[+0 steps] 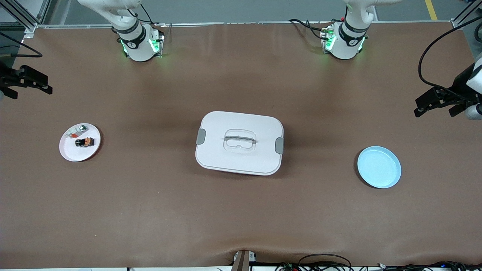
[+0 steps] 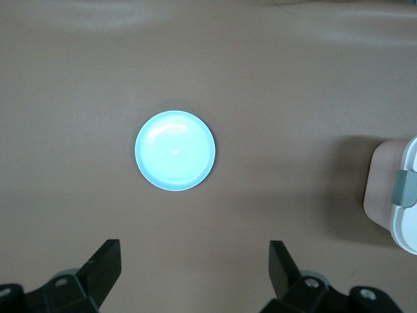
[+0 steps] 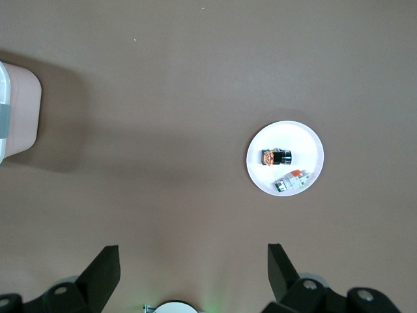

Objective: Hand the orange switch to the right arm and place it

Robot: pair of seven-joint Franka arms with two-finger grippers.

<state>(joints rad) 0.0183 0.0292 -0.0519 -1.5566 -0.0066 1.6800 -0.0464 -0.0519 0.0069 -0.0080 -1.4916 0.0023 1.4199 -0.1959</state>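
The orange switch (image 1: 84, 142) lies on the white plate (image 1: 71, 152) at the right arm's end, long axis along the table's length, orange end toward the lidded box (image 1: 239, 143). A second switch (image 1: 76, 131) beside it risks a mistaken pick. Left gripper (image 2: 195, 270) and right gripper (image 3: 193, 270) hover with jaws spread; the blue plate (image 1: 379, 167) sits bare.

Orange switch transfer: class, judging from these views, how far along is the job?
The orange switch lies on the white plate at the right arm's end; the blue plate holds nothing. Both the left gripper and right gripper are open, high above the table. That fits placement finished, or pickup pending.
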